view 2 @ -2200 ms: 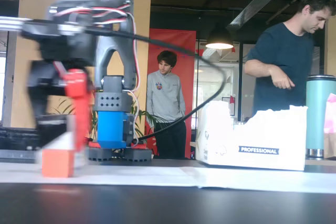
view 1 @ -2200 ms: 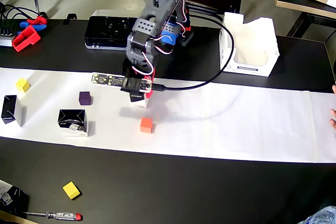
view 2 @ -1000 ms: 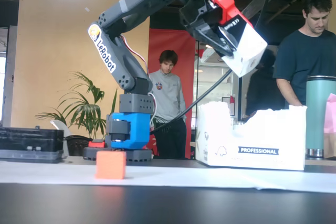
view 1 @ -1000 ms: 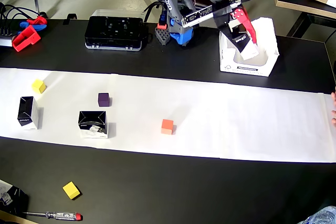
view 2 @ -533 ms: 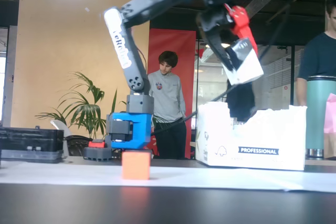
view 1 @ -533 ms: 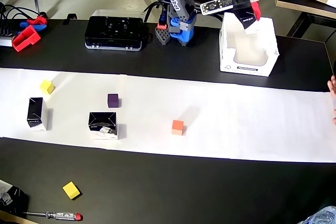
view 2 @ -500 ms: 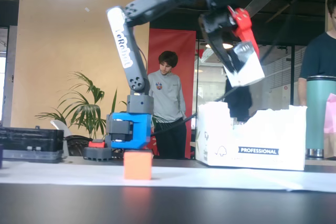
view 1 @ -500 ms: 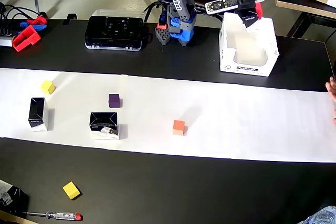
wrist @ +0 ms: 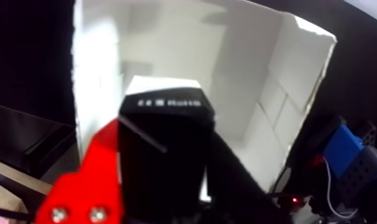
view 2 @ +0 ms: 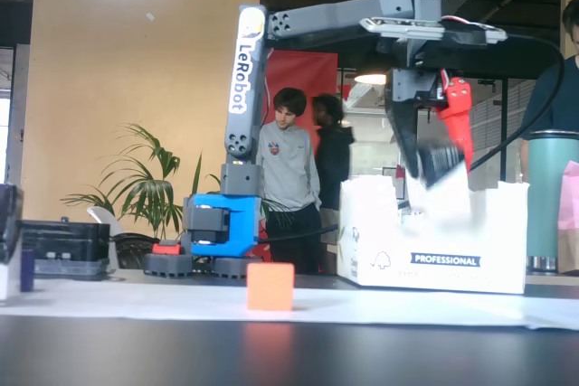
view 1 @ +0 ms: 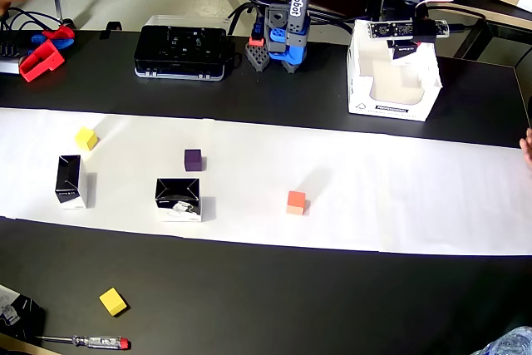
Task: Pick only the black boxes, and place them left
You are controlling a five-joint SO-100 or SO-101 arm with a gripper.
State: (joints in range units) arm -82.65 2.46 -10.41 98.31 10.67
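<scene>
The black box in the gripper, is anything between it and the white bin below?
Nothing visible. The gripper holds the black box over the open top of the white bin, and the wrist view shows only the bin's bare white inside beneath it.

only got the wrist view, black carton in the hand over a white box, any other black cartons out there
Observer: two more small black cartons stand on the white paper strip, near its left end in the overhead view.
Operator: is the hand down in the white box
Observer: no, the fixed view shows the hand holding its black carton about level with the rim of the open white box.
</scene>
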